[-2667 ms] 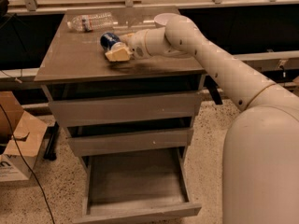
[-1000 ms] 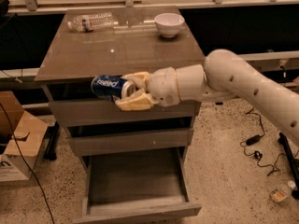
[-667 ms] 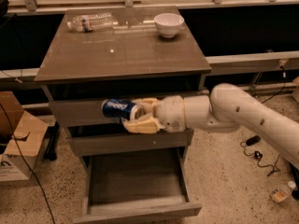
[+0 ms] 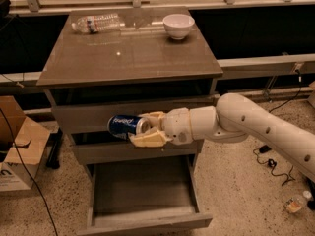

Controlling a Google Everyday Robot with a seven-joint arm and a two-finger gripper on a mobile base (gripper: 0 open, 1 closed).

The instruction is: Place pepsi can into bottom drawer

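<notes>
Closed from above and below, the cream-coloured jaws of the two-finger gripper (image 4: 143,128) hold the small blue aluminium pepsi can (image 4: 123,125) lying on its side in the air. The can is just in front of the grey-brown three-drawer cabinet (image 4: 128,58), level with the dark gap between the top drawer front (image 4: 88,118) and the middle drawer front (image 4: 98,152). The thick white robot arm (image 4: 256,127) reaches in from the right, its far end cut off by the frame edge. Below the can, the deep grey-brown bottom drawer (image 4: 147,221) is pulled fully out, its flat floor bare. An open brown cardboard box (image 4: 19,146) stands on the speckled floor to the left, partly cropped. On the cabinet top lie a clear plastic water bottle (image 4: 96,22) on its side at the back left and a white round bowl (image 4: 178,25) at the back right, well apart. The can's blue side carries white lettering too blurred to read, and a silver end faces the wrist; the lower finger covers part of its underside. Black cables (image 4: 268,161) trail across the floor to the right, beside small items too unclear to identify.
</notes>
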